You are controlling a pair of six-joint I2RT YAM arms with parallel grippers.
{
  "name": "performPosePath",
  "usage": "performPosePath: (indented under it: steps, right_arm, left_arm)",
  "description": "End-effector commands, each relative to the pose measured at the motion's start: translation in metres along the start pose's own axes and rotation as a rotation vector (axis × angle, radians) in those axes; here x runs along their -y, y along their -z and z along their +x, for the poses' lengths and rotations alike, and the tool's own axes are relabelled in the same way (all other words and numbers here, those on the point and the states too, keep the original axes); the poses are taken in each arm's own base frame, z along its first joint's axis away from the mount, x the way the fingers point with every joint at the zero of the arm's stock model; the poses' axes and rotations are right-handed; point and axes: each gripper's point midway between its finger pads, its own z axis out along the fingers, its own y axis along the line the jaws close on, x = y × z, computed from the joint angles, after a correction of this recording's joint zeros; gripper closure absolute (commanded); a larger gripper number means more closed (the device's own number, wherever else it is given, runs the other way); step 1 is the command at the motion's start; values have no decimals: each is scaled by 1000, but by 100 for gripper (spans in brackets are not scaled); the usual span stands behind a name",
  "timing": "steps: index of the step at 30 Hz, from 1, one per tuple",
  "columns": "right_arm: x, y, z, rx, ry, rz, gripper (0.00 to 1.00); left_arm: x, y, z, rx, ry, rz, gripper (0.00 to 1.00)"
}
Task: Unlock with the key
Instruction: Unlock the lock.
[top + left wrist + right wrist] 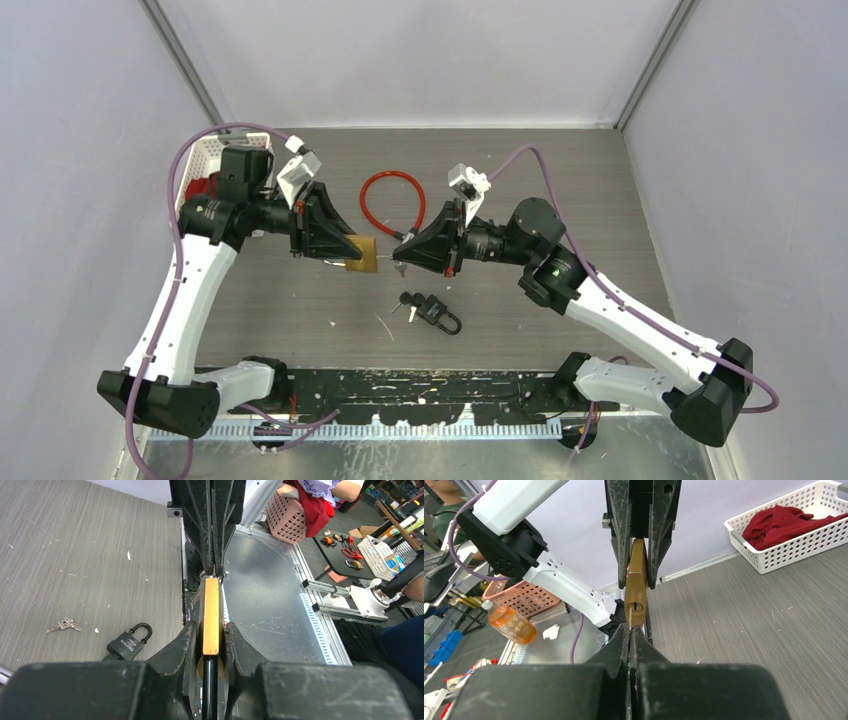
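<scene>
One key, right hand, at padlock

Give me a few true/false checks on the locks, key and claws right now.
1. The left claw clamps a brass padlock. True.
2. The black padlock sits in the white basket. False: it lies on the table, in front of both claws. The basket holds a red cloth.
3. The right claw is shut on a key whose tip is at the brass padlock's keyhole. True.
4. The red cable loop hangs from the right claw. False: it lies on the table behind the claws, and neither holds it.
</scene>
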Motion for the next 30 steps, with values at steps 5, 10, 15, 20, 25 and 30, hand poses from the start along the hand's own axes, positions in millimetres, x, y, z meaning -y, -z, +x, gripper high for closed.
performPosePath:
  steps: [5, 10, 15, 20, 25, 30]
  right_arm:
    - [-5, -1, -17, 61, 47, -12, 99]
    - [-6, -3, -17, 68, 40, -21, 99]
    - [-6, -4, -18, 74, 37, -24, 99]
    - [-5, -7, -14, 63, 30, -32, 99]
    - [-2, -8, -13, 66, 35, -23, 99]
    - [-2, -8, -16, 79, 41, -18, 99]
  left_arm:
    - [47, 3, -28, 75, -90, 195, 100]
    - [48, 3, -28, 75, -93, 195, 100]
    - [47, 3, -28, 76, -93, 195, 100]
    - [47, 3, -28, 76, -94, 196, 100]
    - [46, 3, -28, 75, -92, 194, 100]
    - [46, 3, -29, 76, -95, 195, 100]
